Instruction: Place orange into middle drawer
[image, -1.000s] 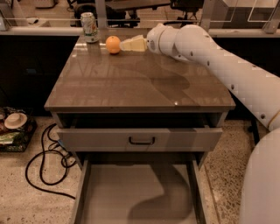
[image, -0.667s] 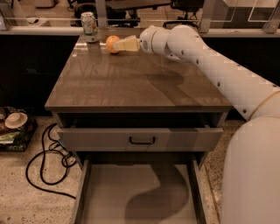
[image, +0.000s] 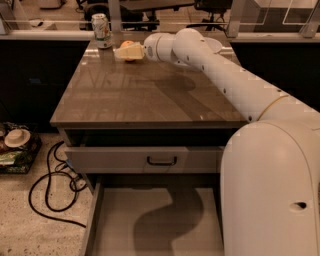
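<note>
Orange (image: 128, 44) sits at the far edge of the table (image: 130, 95), left of the middle, with only its top showing as a small bright curve. The gripper (image: 120, 51) is right at it, a pale yellowish wedge lying low over the tabletop and covering the near side of the fruit. The two look to be touching. I cannot tell how far the gripper is open or whether it has hold of the orange. The white arm (image: 225, 75) reaches to it from the near right, crossing the right half of the table and casting a dark shadow on the brown top. A drink can (image: 101, 31) stands upright just left of the orange, at the far left corner.

Below the tabletop, a drawer with a grey front and a black handle (image: 161, 161) is pulled out a little. Under it the middle drawer (image: 112, 217) is pulled out far toward the near side, its flat grey floor bare apart from the arm's wavy shadow. A black cable (image: 47, 192) loops on the speckled floor to the left, and a pile of small things (image: 17, 145) lies beyond it.
</note>
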